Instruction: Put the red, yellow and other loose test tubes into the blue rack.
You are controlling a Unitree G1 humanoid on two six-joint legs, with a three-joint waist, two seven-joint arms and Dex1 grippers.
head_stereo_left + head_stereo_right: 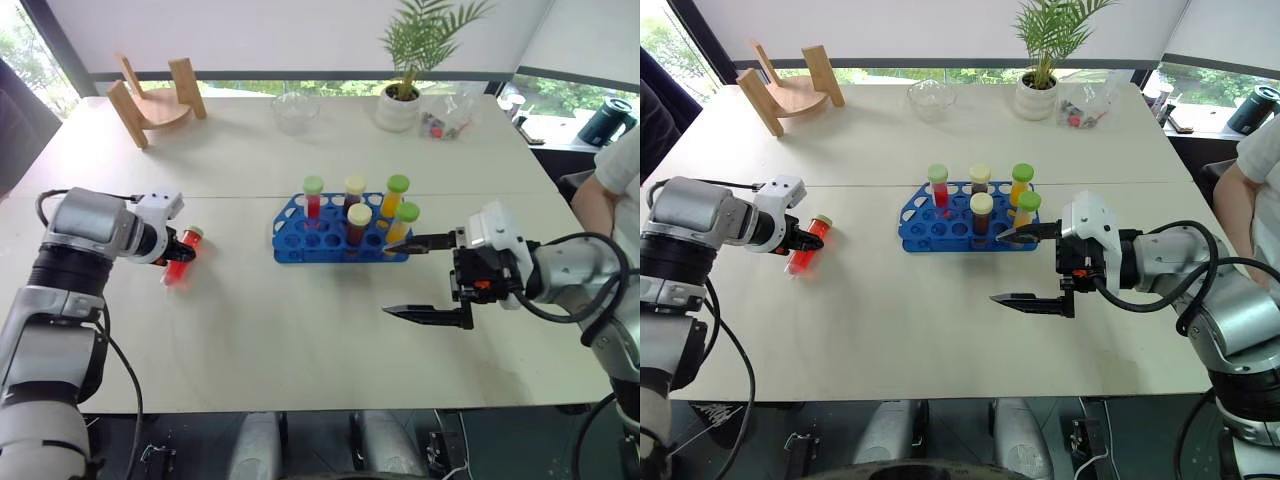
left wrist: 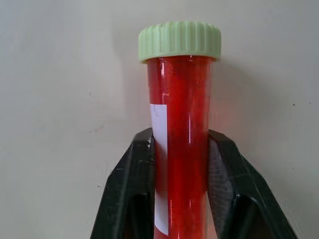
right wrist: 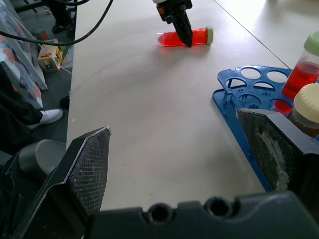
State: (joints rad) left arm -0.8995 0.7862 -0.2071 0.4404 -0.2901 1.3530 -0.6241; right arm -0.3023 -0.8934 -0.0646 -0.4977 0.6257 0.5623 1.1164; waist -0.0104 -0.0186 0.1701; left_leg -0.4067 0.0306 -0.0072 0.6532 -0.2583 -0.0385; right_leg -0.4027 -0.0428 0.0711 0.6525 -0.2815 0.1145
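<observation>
Red test tube (image 1: 180, 262) lies at your frame's left on the counter (image 1: 300, 320), pinched by your left tool (image 1: 184, 255); your right tool (image 1: 412, 278) hangs spread beside the blue rack (image 1: 300, 243).

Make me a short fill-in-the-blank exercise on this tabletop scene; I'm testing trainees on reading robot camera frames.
1. The left gripper is shut on a tube of ____ liquid.
2. The right gripper is ____ and holds nothing.
3. The number of capped tubes standing in the blue rack is ____.
4. The tube in the left gripper lies on the table with a ____ cap.

Missing words: red; open; five; green
</observation>
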